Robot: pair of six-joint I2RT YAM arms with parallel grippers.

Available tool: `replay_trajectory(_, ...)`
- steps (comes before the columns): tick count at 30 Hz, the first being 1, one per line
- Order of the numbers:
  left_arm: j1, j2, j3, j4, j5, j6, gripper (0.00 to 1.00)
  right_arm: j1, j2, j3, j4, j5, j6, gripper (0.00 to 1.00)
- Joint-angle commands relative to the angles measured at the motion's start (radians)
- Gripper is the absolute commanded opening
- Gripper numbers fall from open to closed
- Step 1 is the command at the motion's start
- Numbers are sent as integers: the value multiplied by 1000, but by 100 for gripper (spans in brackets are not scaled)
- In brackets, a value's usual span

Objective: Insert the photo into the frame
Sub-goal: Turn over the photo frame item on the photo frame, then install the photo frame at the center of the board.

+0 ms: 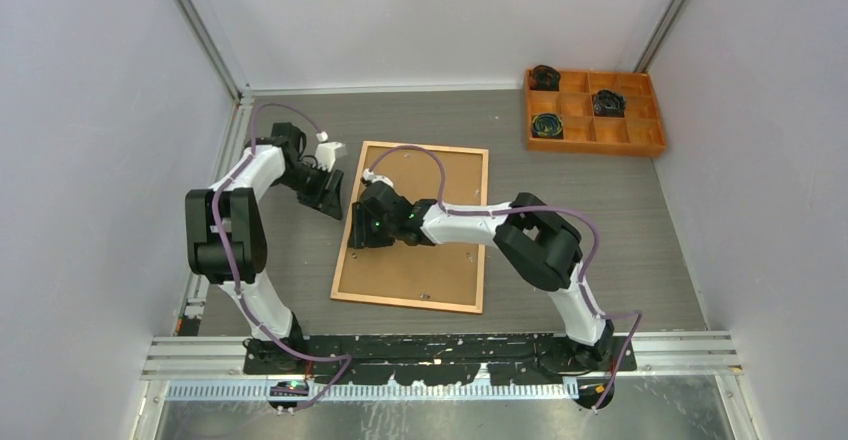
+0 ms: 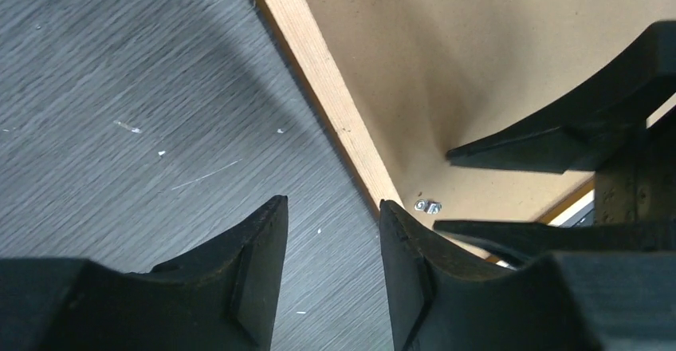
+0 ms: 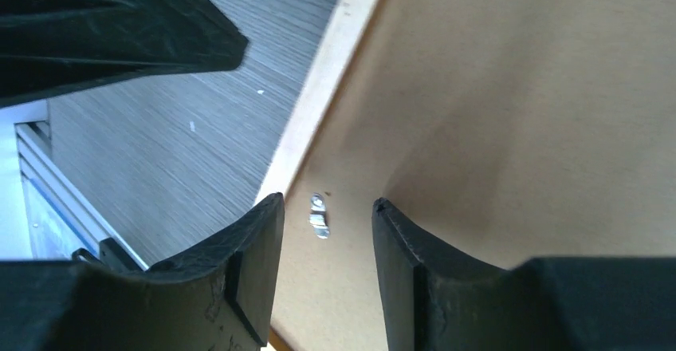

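Observation:
The frame (image 1: 410, 303) lies flat on the table with a plain brown backing board (image 1: 430, 260) filling it. The photo is hidden. My left gripper (image 1: 333, 200) hangs just outside the frame's left rail (image 2: 319, 72); its jaws (image 2: 331, 203) stand partly apart over bare table, holding nothing. My right gripper (image 1: 358, 232) is over the board's left side. Its jaws (image 3: 327, 201) stand partly apart, straddling a small metal clip (image 3: 319, 215) beside the rail (image 3: 335, 56) without gripping it. The right gripper's fingers (image 2: 558, 140) show in the left wrist view.
An orange compartment tray (image 1: 594, 110) with a few dark round items stands at the back right. Enclosure walls close in on both sides and the back. A metal rail (image 1: 440, 355) runs along the near edge by the arm bases.

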Motion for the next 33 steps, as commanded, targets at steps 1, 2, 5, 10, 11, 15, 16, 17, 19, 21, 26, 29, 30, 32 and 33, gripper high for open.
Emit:
replay_trajectory(1,2,4,34,-32,64,15,46,24,20,60,89,-23,27,50)
replay_trajectory(2,3,7,35,-34,68,18,44,26,27,58,89,-30,33,49)
replay_trajectory(5,3,19,36,-36,76,22,42,32,39,48,128,-41,48,48)
replay_trajectory(10,0,37,31,-31,83,21,38,39,48,32,147,-60,71,46)
replay_trajectory(11,-1,39,30,-28,84,21,37,41,50,28,149,-65,75,46)
replay_trajectory(15,-4,48,24,-24,77,23,33,50,39,14,145,-60,75,44)
replay_trajectory(16,-3,49,24,-23,75,23,32,50,32,7,146,-55,75,44)
replay_trajectory(17,-3,51,23,-21,75,24,31,50,26,2,148,-51,75,43)
replay_trajectory(19,-4,53,18,-20,72,26,29,51,9,-9,150,-39,72,43)
replay_trajectory(21,-4,51,13,-17,66,28,27,50,-11,-17,151,-29,63,43)
replay_trajectory(26,-4,49,6,-13,54,35,22,50,-58,-38,153,-8,57,43)
replay_trajectory(29,-5,49,6,-12,54,36,20,50,-69,-54,155,-4,59,43)
replay_trajectory(30,-4,48,6,-12,54,35,19,51,-68,-56,156,-3,63,43)
replay_trajectory(32,-4,49,6,-12,55,35,18,51,-60,-57,153,-8,69,43)
replay_trajectory(33,-5,49,6,-11,56,34,18,50,-55,-57,152,-12,72,43)
